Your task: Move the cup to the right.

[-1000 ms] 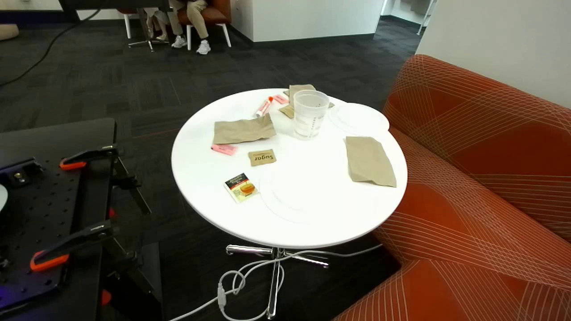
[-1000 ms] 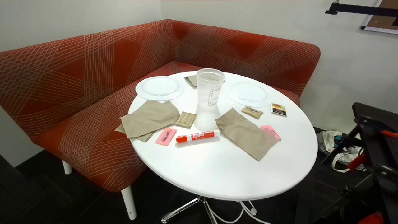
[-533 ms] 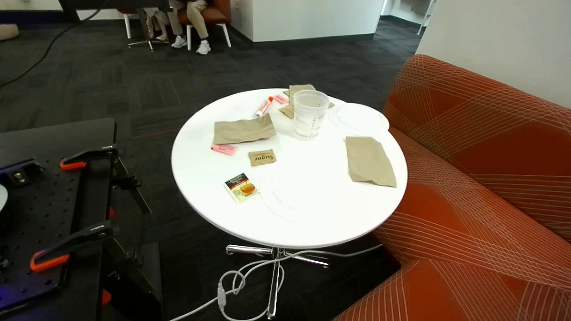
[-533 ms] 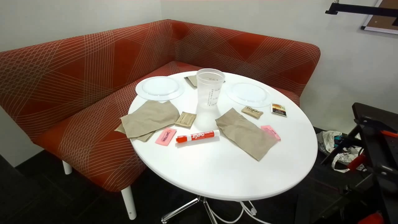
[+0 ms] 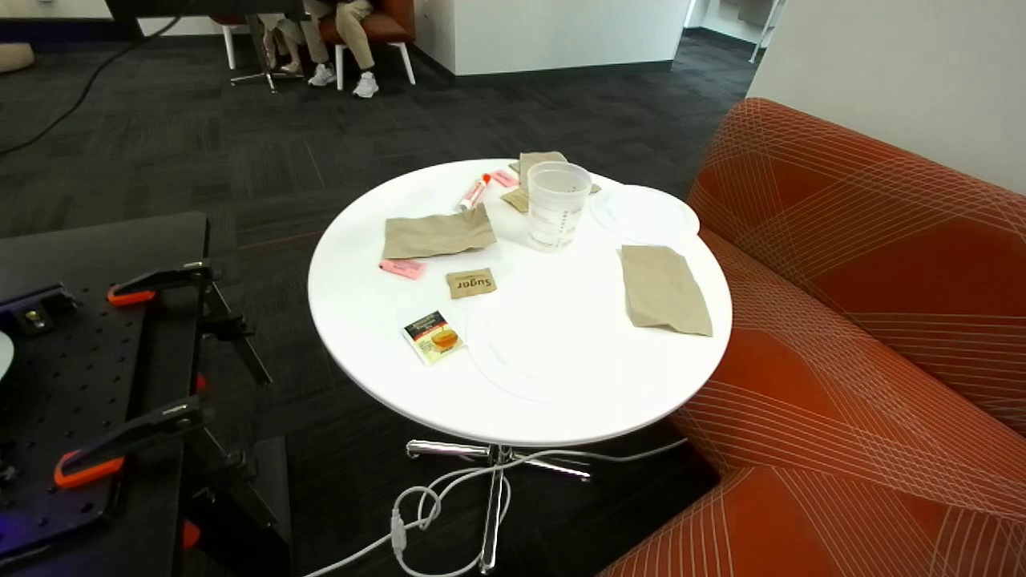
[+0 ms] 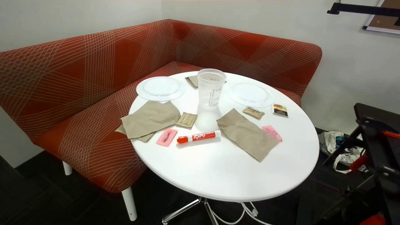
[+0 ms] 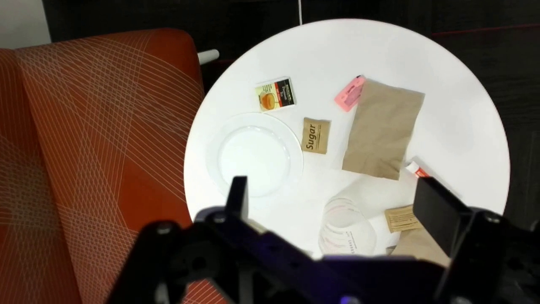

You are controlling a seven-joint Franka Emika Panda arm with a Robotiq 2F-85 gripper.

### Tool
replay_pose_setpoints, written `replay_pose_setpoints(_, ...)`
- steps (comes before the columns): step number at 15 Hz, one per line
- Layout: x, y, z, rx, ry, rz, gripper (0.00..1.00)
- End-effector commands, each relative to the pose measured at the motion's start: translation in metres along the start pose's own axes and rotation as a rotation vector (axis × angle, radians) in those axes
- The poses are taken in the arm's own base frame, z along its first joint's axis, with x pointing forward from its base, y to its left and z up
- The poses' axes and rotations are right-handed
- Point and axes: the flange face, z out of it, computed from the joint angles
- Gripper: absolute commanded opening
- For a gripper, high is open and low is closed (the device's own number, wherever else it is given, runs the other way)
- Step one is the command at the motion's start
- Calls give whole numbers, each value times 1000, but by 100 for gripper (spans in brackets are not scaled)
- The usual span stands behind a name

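White round table (image 7: 460,105) across wrist view's middle and right. Clear cup (image 7: 348,230) upright on it at lower centre, framed between spread jaws. Gripper (image 7: 333,190) holds nothing; presumably wide so fingers can straddle cup's sides for shift right.

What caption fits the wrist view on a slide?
Wrist view: open gripper above the table, cup upright and ungrasped; plate, napkin and sugar packet also in frame.

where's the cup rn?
In an exterior view, the cup stands upright on the table, left plate and right plate either side, marker in front. In the wrist view it's low, right of centre.
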Motion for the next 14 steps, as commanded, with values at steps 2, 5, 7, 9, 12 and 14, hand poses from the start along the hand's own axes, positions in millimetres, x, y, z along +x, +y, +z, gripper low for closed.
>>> replay_pose_setpoints(2,65,-2,24,46,-33,-71,100)
replay_pose_setpoints(5,98,-6,50,65,-52,-102,100)
replay_pose_setpoints(7,118,-11,70,85,-57,-107,100)
replay_pose_setpoints(9,132,-15,95,106,-70,-113,100)
replay_pose_setpoints(12,147,-20,130,133,-72,-142,100)
replay_pose_setpoints(14,156,-24,153,133,-56,-136,100)
